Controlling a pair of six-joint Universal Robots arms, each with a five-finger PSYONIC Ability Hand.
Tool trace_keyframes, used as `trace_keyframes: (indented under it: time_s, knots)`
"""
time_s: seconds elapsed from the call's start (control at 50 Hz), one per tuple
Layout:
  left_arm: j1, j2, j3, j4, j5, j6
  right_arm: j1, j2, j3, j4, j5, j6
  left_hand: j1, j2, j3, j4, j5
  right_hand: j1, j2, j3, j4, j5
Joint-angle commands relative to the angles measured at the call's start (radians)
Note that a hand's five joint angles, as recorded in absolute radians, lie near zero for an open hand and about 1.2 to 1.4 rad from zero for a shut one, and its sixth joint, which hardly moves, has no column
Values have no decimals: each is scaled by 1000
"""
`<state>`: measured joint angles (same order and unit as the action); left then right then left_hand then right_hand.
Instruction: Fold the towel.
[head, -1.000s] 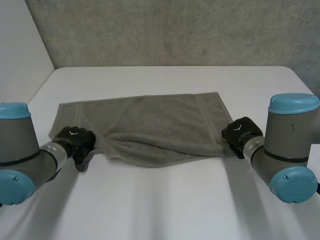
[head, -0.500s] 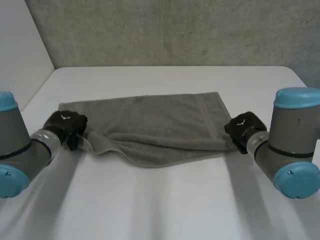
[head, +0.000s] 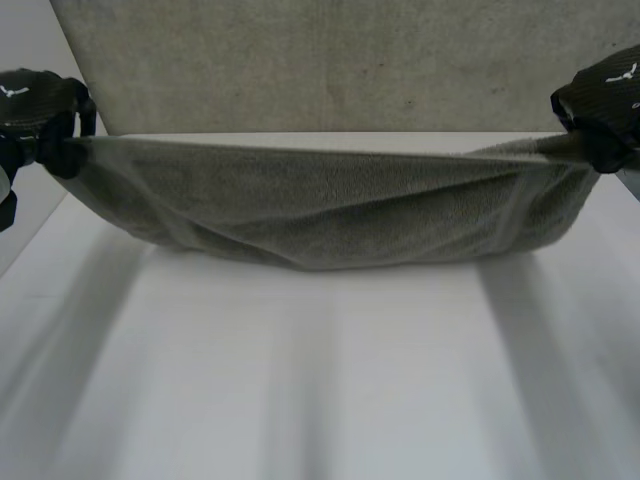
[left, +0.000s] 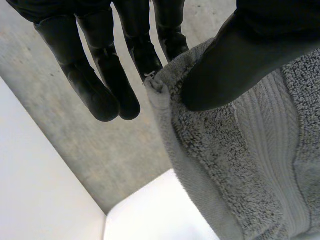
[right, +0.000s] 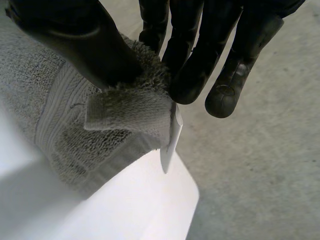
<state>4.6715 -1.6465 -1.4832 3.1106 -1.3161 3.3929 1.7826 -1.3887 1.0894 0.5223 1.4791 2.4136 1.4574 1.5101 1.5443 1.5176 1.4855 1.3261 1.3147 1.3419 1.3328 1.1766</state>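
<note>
Left hand (head: 35, 100) grips one corner of the towel (head: 330, 210); its wrist view reveals the thumb pinching cloth against the fingers. The towel hangs stretched and sagging above the white table (head: 300, 380); contact of its lower edge with the table is unclear. Right hand (head: 605, 100) pinches the opposite corner; its wrist view shows a white tag (right: 170, 137).

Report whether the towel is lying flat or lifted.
Lifted: the towel hangs stretched between the left hand and right hand, each pinching a corner.

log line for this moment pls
left hand: pinches towel corner | right hand: pinches opposite corner | towel: held up between hands, middle sagging
</note>
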Motion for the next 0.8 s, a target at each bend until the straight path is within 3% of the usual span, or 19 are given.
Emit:
trace_keyframes:
  time_s: [0.02,0.16,0.24,0.32,0.4,0.42,0.44,0.48,0.5,0.54,0.58,0.64,0.72,0.8]
  knots:
    - [-25,-230,125,-114,-6,19,11,184,-74,77,-10,-74,-61,-114,-148,-121,-264,70,82,54,63,45]
    - [-99,-467,363,-262,-14,28,32,376,-243,74,4,-93,-61,-114,-148,-121,-264,70,82,54,63,45]
    - [-152,-597,619,-342,-46,36,78,534,-493,59,55,-86,-61,-114,-148,-121,-264,70,82,54,63,45]
    - [-172,-627,787,-334,-78,17,109,625,-687,7,92,-108,-61,-114,-148,-121,-264,70,82,54,63,45]
    - [-209,-613,929,-163,-103,-82,145,681,-873,-210,130,-84,-61,-114,-148,-121,-264,70,82,54,63,45]
    - [-214,-586,920,-85,-109,-154,165,665,-862,-314,150,-35,-61,-114,-148,-121,-264,70,82,54,63,45]
    - [-214,-585,920,-84,-109,-155,166,665,-862,-315,150,-34,-61,-114,-148,-121,-264,70,82,54,63,45]
    - [-200,-486,844,67,-112,-307,179,563,-756,-479,168,112,-61,-114,-148,-121,-264,70,82,54,63,45]
    - [-200,-486,844,68,-112,-308,179,562,-755,-479,168,113,-61,-114,-148,-121,-264,70,82,54,63,45]
    - [-163,-391,702,213,-107,-397,176,423,-573,-548,130,212,-61,-114,-148,-121,-264,70,82,54,63,45]
    - [-148,-356,637,274,-103,-417,167,369,-495,-558,91,214,-61,-114,-148,-121,-264,70,82,54,63,45]
    - [-146,-331,525,339,-100,-406,152,349,-381,-550,14,187,-61,-114,-148,-121,-264,70,82,54,63,45]
    - [-146,-328,402,338,-91,-374,158,344,-286,-512,-5,150,-61,-114,-148,-121,-264,70,82,54,63,45]
    - [-143,-332,221,345,-62,-230,159,347,-157,-461,-3,78,-61,-114,-148,-121,-264,70,82,54,63,45]
